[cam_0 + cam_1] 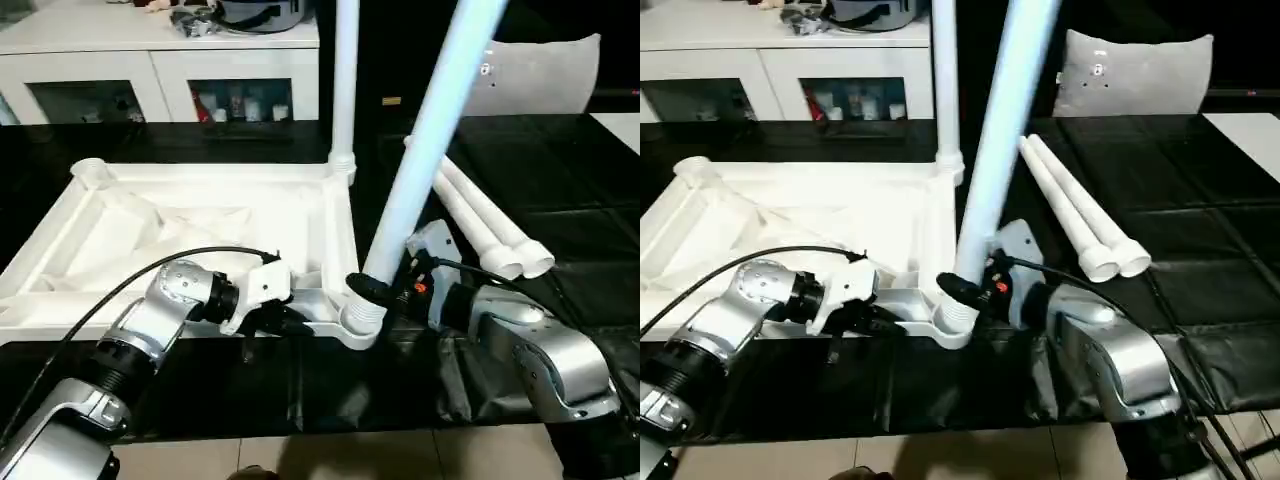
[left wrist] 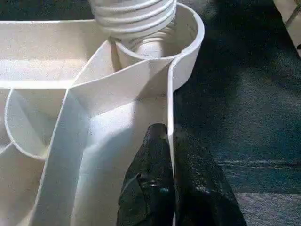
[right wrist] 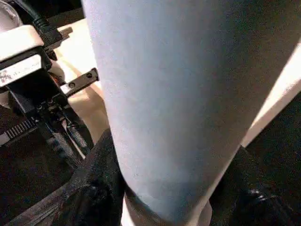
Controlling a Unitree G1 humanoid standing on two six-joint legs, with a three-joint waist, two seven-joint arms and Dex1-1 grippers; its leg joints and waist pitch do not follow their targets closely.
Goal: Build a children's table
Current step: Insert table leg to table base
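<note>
Black mat underlies the upturned tabletop; left gripper pinches its rim steady — right gripper clasps the tilted leg entering the lower-centre socket.

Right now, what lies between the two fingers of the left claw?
In the left wrist view, the thin side wall of the white tabletop stands between the fingers of the left claw, which are pinched shut on it.
</note>
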